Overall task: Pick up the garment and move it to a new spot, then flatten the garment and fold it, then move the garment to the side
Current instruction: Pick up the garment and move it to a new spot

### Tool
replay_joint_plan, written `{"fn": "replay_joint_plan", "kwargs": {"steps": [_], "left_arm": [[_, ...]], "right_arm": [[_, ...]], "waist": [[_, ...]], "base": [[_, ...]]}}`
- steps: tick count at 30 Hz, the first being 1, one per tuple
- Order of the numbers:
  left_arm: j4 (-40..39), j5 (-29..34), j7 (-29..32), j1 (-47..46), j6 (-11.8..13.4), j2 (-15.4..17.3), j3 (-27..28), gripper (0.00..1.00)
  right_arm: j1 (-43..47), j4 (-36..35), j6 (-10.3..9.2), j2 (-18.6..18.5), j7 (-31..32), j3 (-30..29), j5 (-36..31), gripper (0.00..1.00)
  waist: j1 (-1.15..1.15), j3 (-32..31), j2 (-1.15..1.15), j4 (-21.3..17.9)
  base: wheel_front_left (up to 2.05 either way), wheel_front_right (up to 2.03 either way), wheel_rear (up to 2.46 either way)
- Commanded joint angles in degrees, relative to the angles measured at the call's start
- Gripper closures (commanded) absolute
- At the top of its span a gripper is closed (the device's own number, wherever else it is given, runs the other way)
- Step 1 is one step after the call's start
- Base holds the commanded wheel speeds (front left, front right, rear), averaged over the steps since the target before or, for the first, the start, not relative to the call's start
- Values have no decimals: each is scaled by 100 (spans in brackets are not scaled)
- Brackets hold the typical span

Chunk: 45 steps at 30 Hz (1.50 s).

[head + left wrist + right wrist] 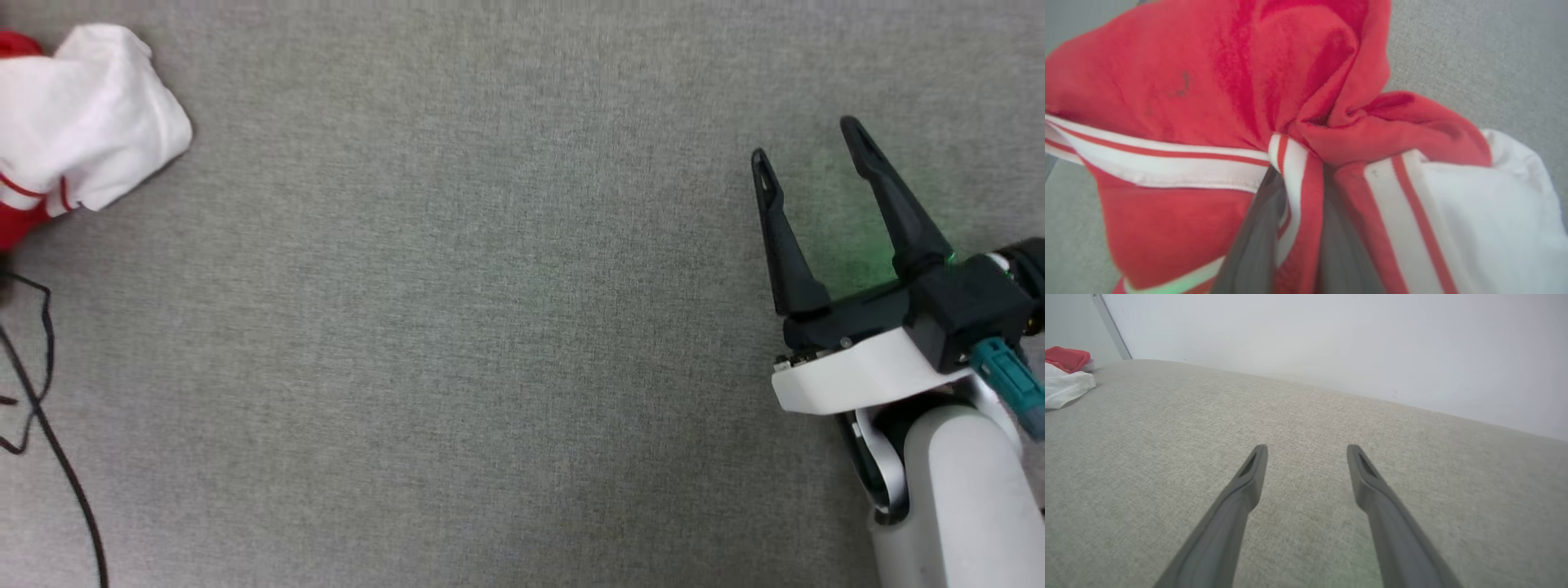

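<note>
The garment (1180,94) is a crumpled red shirt with red-white striped trim and a white sleeve. In the left wrist view a fold of its striped trim sits between the two dark fingers (1257,241) of my left gripper (1299,173), which are pinched together on the cloth, their tips buried in it. In the head view the garment (82,114) lies bunched at the far upper left of the grey fabric surface. My right gripper (804,139) is far from it at the right, open and holding nothing; the right wrist view shows this gripper (1306,451) hovering over bare fabric, the garment (1063,373) small at far left.
A thin black cable (41,392) trails along the left edge of the grey surface (490,327). A pale wall (1331,343) rises behind the surface's far edge in the right wrist view.
</note>
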Motion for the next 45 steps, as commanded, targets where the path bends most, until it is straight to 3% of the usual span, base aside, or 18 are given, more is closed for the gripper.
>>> {"fn": "replay_joint_plan", "kwargs": {"steps": [1, 6, 11, 20, 33, 45], "left_arm": [[53, 109, -198, 181, 7, -121, -108, 100], [-55, 405, -1185, 272, -4, -153, -158, 100], [-209, 644, -1991, 605, -39, -387, -307, 100], [-792, 978, -2999, 1384, 206, -851, -592, 100], [-2331, 1036, -2719, 2543, 360, -1667, -1313, 100], [-3024, 1266, -1930, 3031, 23, -2579, -2789, 100]], "right_arm": [[125, 57, -6, 2, -67, -25, 52, 0], [340, 247, -6, 0, -195, -134, 248, 0], [624, 406, -6, 0, -270, -295, 437, 0], [1142, 508, -6, 1, -317, -543, 763, 0], [1642, 546, -6, 2, -310, -665, 1063, 0], [1800, 461, -6, 5, -333, -771, 1265, 0]], "waist": [[0, -327, 0, 41], [0, -946, 0, 123], [0, -1581, 0, 221], [0, -2510, 0, 119], [0, -3193, 0, -646], [0, -2911, 0, -1470]], "base": [[0, 0, 0], [0, 0, 0], [0, 0, 0], [0, 0, 0], [0, 0, 0], [0, 0, 0]]}}
